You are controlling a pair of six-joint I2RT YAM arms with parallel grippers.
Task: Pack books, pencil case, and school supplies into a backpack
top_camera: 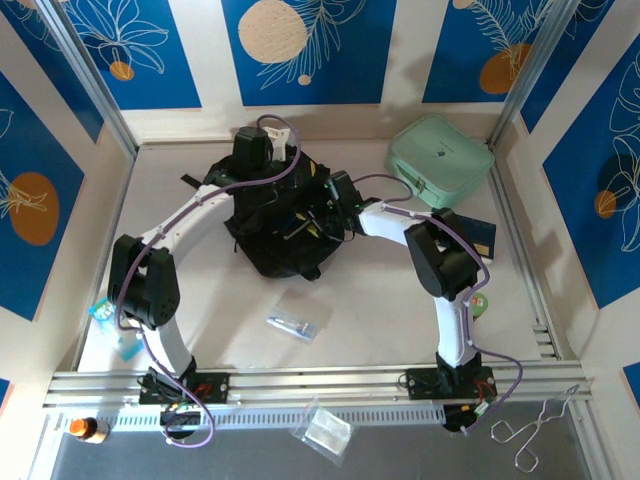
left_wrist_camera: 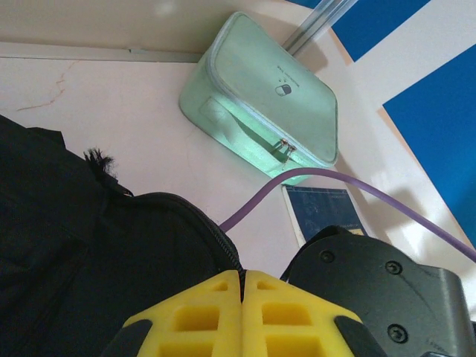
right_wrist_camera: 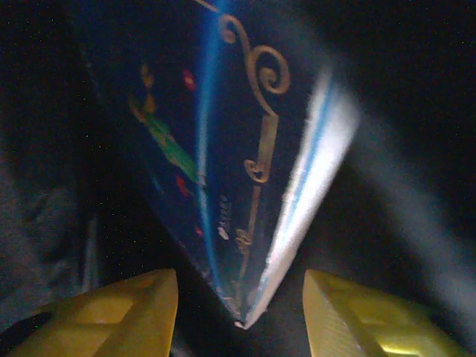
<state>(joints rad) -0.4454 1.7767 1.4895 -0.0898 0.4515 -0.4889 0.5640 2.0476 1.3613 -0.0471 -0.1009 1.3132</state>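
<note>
The black backpack (top_camera: 275,235) lies in the middle of the table. My left gripper (left_wrist_camera: 242,277) is shut on its zipped rim (left_wrist_camera: 223,249), at the pack's far side (top_camera: 262,160). My right gripper (right_wrist_camera: 238,286) reaches into the pack's opening (top_camera: 322,212). It stands open, its yellow fingers (right_wrist_camera: 141,305) on either side of a dark-blue book's corner (right_wrist_camera: 223,149) without touching it. That book stands inside the dark pack. A second dark-blue book (top_camera: 480,237) lies flat on the table under my right arm (left_wrist_camera: 327,212). The transparent pencil case (top_camera: 298,322) lies in front of the pack.
A mint-green case (top_camera: 440,160) sits at the back right (left_wrist_camera: 268,104). Small bluish items (top_camera: 105,315) lie by the left arm's base. A clear bag (top_camera: 325,430) and metal tongs (top_camera: 535,430) lie beyond the front rail. Walls close off the table on three sides.
</note>
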